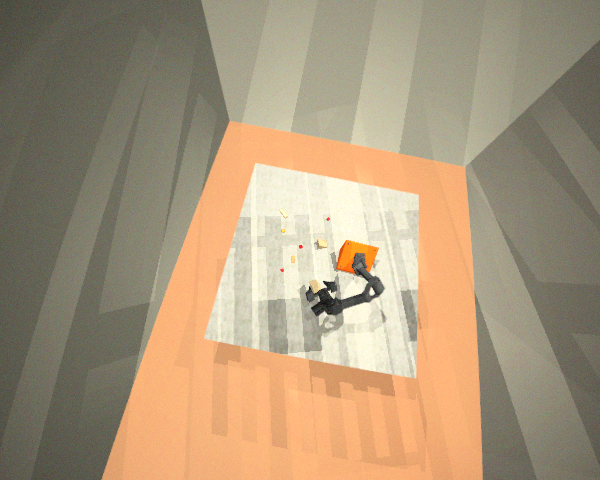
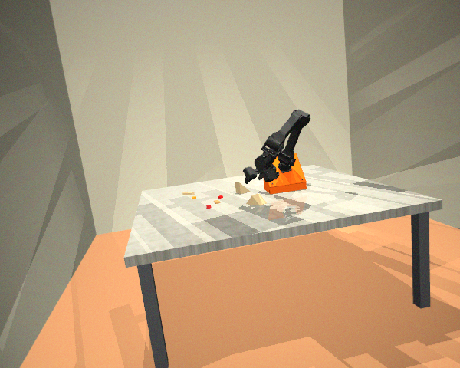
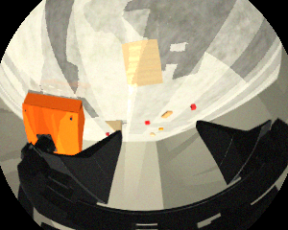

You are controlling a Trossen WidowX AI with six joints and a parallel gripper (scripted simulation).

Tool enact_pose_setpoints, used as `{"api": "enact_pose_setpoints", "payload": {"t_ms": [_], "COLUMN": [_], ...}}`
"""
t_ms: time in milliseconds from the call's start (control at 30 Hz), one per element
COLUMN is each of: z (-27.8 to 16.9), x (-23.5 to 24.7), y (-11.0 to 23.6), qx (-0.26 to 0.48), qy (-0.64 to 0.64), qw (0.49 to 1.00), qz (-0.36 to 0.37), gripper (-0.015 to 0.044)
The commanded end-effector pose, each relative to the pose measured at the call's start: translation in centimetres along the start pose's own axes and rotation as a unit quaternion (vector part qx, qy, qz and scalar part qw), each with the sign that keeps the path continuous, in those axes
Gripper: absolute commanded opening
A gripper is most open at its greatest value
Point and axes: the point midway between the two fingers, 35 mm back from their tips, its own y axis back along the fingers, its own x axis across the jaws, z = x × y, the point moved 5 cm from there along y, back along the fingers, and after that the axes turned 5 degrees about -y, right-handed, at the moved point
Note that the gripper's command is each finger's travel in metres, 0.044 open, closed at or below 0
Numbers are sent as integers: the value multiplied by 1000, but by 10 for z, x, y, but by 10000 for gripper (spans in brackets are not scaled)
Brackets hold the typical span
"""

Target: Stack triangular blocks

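Observation:
Two tan triangular blocks lie apart on the table (image 1: 269,320) (image 2: 182,238). One triangular block (image 1: 316,285) (image 2: 256,200) (image 3: 143,61) rests on the table just under and ahead of my gripper. The other triangular block (image 1: 321,242) (image 2: 241,187) lies farther back, near the arm's base. My gripper (image 1: 322,291) (image 2: 256,175) (image 3: 159,129) is open wide and empty, and hangs a little above the nearer block without touching it.
The arm's orange base (image 1: 349,254) (image 2: 287,180) (image 3: 55,122) stands right of the blocks. Small red cubes (image 1: 300,246) (image 2: 208,206) (image 3: 193,106), small orange pieces (image 1: 292,258) (image 2: 216,202) and a flat tan piece (image 1: 283,212) (image 2: 188,193) lie to the left.

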Motion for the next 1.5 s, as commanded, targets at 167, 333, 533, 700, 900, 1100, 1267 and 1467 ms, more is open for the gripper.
{"api": "enact_pose_setpoints", "payload": {"t_ms": [167, 333, 533, 700, 900, 1100, 1267, 1467], "z": [68, 71, 72, 69, 69, 69, 69, 69], "x": [15, 13, 14, 16, 16, 16, 16, 16], "y": [26, 3, -53, -74, -74, -73, -73, -73], "qx": [-7, -7, -6, -5, -5, -4, -4, -4], "qy": [3, 3, 4, 4, 4, 1, 1, 1], "qw": [1000, 1000, 1000, 1000, 1000, 1000, 1000, 1000], "qz": [2, 3, 3, 3, 3, 1, 1, 1], "gripper": [440, 440, 440, 440, 440, 361, 250, 210]}}
